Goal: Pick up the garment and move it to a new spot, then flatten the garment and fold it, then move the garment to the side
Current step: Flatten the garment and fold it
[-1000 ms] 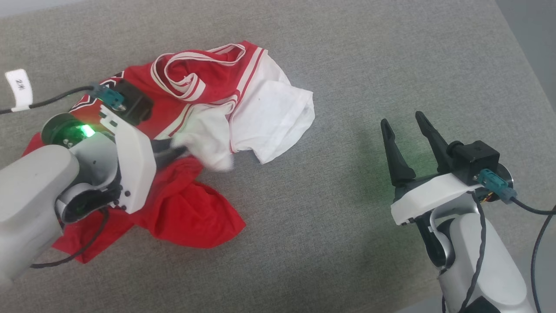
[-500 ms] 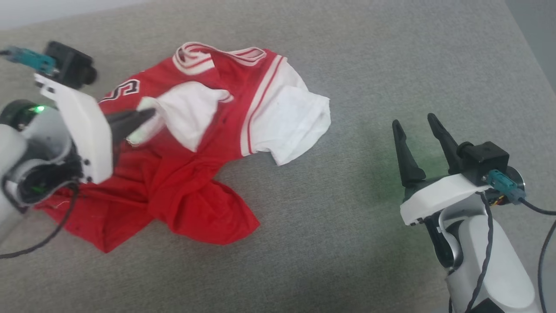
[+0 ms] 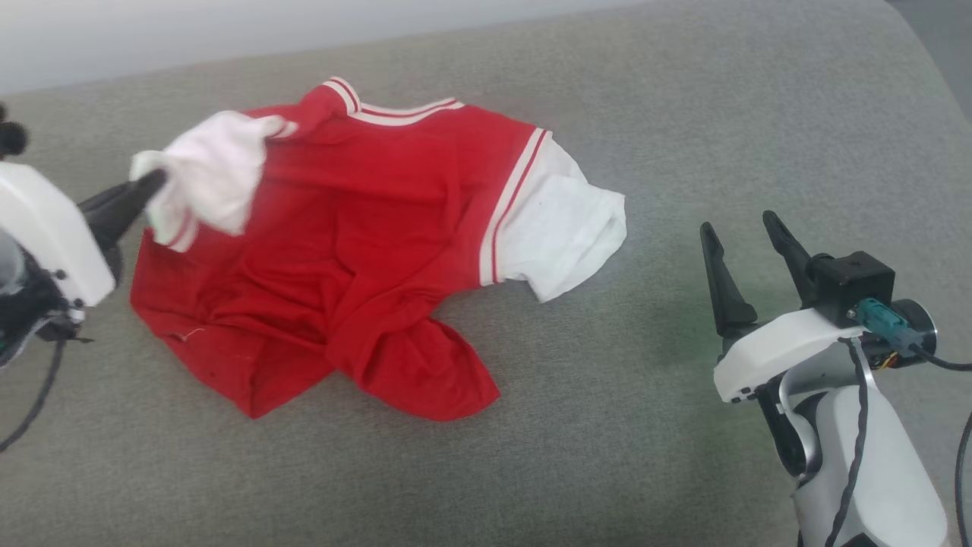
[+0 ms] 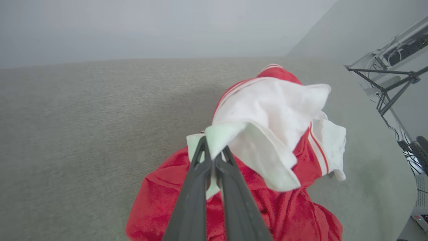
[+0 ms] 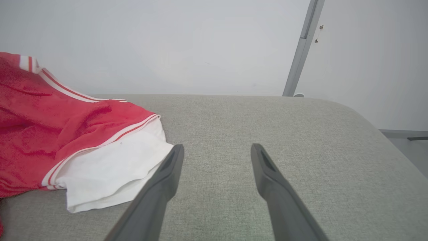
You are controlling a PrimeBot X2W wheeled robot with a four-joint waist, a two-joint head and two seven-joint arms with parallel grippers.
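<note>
On the grey counter [image 3: 683,114] the red shirt [image 3: 364,251] lies long-ways from side to side, between my two arms. My left jaws pinch one white sleeve [image 3: 205,171] tight, up in the air. The other white sleeve [image 3: 566,235] lies near my right jaws, on their left, and they are wide and empty.

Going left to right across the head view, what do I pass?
First the left end effector → the white sleeve it pinches → garment's red body → other white sleeve → grey surface → right end effector, open.
</note>
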